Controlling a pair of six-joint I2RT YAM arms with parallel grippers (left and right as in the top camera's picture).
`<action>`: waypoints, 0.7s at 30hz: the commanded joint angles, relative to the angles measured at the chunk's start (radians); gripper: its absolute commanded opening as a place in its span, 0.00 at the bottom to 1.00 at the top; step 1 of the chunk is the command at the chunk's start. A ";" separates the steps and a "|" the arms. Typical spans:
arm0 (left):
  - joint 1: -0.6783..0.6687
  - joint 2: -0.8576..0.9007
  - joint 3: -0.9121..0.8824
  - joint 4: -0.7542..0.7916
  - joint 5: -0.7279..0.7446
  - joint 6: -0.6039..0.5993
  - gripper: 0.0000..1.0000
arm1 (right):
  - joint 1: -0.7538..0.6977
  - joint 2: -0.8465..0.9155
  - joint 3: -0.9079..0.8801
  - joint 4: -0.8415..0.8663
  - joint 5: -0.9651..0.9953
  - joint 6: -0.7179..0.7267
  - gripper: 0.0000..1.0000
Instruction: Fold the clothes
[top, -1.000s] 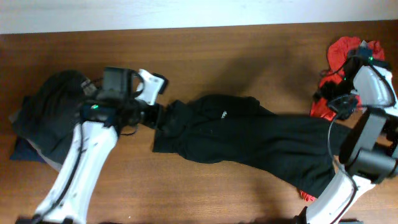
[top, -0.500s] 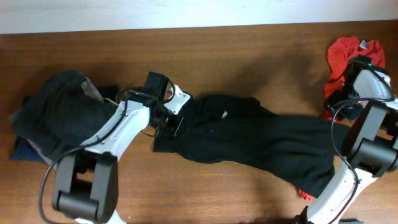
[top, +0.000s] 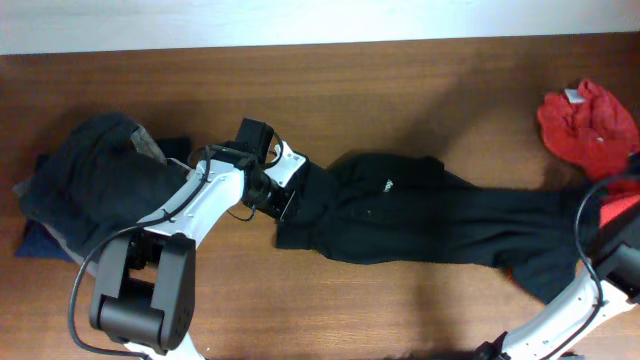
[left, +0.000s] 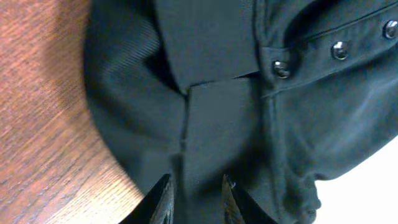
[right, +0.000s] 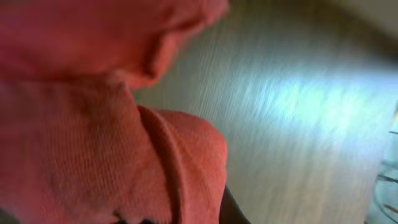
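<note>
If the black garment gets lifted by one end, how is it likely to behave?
Probably floppy: the black garment lies stretched and wrinkled across the table, so it should sag and trail. Its snap buttons suggest thicker cloth, likely somewhat heavy.

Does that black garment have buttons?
Yes, a row of small round studs runs along a seam of the black garment.
</note>
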 joint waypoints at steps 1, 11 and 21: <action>-0.001 0.008 0.010 0.002 -0.008 0.016 0.27 | -0.011 -0.008 0.160 -0.032 0.029 -0.006 0.04; -0.001 0.008 0.010 -0.006 -0.008 0.016 0.26 | -0.008 -0.008 0.351 -0.057 0.008 -0.059 0.10; -0.001 0.008 0.010 -0.006 -0.033 0.014 0.34 | -0.008 -0.013 0.351 -0.076 -0.140 -0.065 0.45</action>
